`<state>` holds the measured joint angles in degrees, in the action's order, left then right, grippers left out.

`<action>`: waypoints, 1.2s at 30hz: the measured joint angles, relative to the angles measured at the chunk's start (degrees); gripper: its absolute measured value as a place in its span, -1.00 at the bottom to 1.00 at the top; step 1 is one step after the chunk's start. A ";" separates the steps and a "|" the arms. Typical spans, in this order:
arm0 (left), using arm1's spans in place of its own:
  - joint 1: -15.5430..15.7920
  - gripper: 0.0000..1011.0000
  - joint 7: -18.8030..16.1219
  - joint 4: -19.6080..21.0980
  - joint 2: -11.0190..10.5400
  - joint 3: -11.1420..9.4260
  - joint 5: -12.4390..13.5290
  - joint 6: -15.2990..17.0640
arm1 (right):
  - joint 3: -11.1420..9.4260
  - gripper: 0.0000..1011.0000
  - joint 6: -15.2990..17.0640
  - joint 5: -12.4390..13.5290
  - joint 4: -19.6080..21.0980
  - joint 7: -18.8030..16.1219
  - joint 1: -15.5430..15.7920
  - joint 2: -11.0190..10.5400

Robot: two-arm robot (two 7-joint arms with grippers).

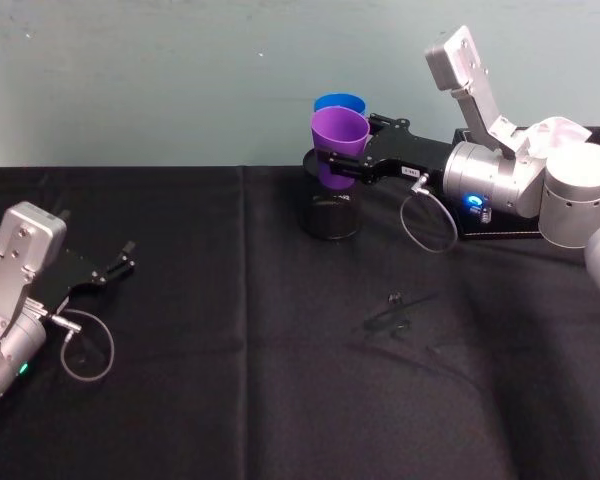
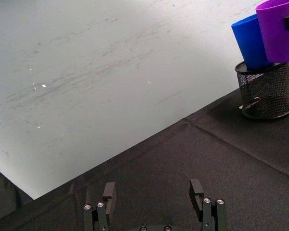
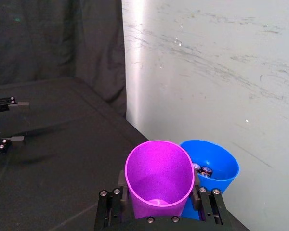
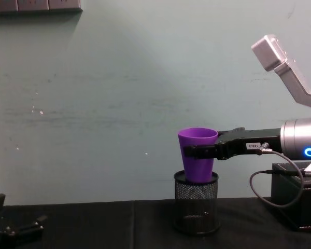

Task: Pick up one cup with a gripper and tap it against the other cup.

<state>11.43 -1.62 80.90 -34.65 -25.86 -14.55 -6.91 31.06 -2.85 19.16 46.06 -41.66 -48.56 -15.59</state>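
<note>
Purple cup (image 1: 340,135) hangs upright, mouth up, clamped at mid-height between the closed fingers of the right gripper (image 4: 193,151), which reaches in from the robot's right. It sits lifted over the black mesh pen holder (image 4: 196,202), and the chest view puts its base at about the holder's rim. The blue cup (image 1: 340,102) stands on top of that holder, also mouth up, directly beyond the purple one on the wall side, so the two long axes run nearly parallel. Their rims overlap in the right wrist view. Whether they touch or stand just apart I cannot tell. Since the blue cup lies across the arm's line of reach, not ahead of the fingers, the tap looks like a short sideways nudge toward the wall. The left gripper (image 2: 153,192) sits low over the cloth, well apart on the robot's left, fingers spread and holding nothing.
</note>
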 joint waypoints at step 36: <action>0.00 0.98 0.00 0.00 0.00 0.00 0.00 0.00 | 0.00 0.43 0.00 0.01 0.00 0.00 0.00 0.00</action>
<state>11.43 -1.62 80.90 -34.65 -25.86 -14.55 -6.91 31.06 -2.85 19.17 46.07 -41.66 -48.56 -15.59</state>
